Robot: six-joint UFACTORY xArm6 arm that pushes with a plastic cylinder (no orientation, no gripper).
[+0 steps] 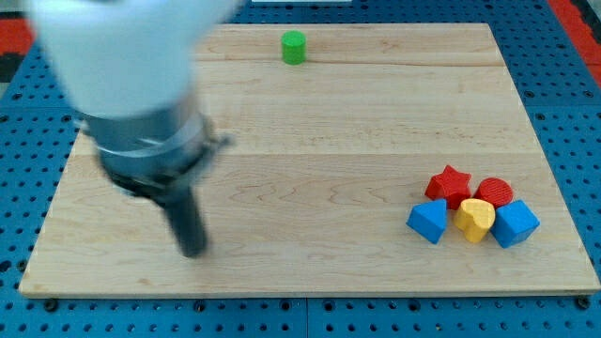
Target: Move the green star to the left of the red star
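Down at the view's bottom left, my tip [192,250] sits on the bare wooden board [310,178], blurred, with nothing touching it and every block well apart from it. There are no jaws on this rig to speak of, only a straight rod, so nothing is spread, pressed or pinched.

Over at the view's bottom right, a tight cluster: a blue block [428,222] on the cluster's left, a yellow block [475,220] in the middle that looks heart-like, and a blue cube [515,223] on the right. Just behind them sit the red star [450,184] and a red cylinder [494,192], touching or nearly so.

Far away, at the view's top edge of the board, stands the lone green block [294,47]. At this size it reads more like a short cylinder than a star, so I cannot confirm the shape, but it is the only green piece here.

My judgement: it looks small, light and rigid, and should slide readily on smooth wood. It may spin or slip off a rod if pushed off-centre. Best contact is square on its far side, at the view's top left of it, driving it toward the open wood left of the red star without ramming the cluster.
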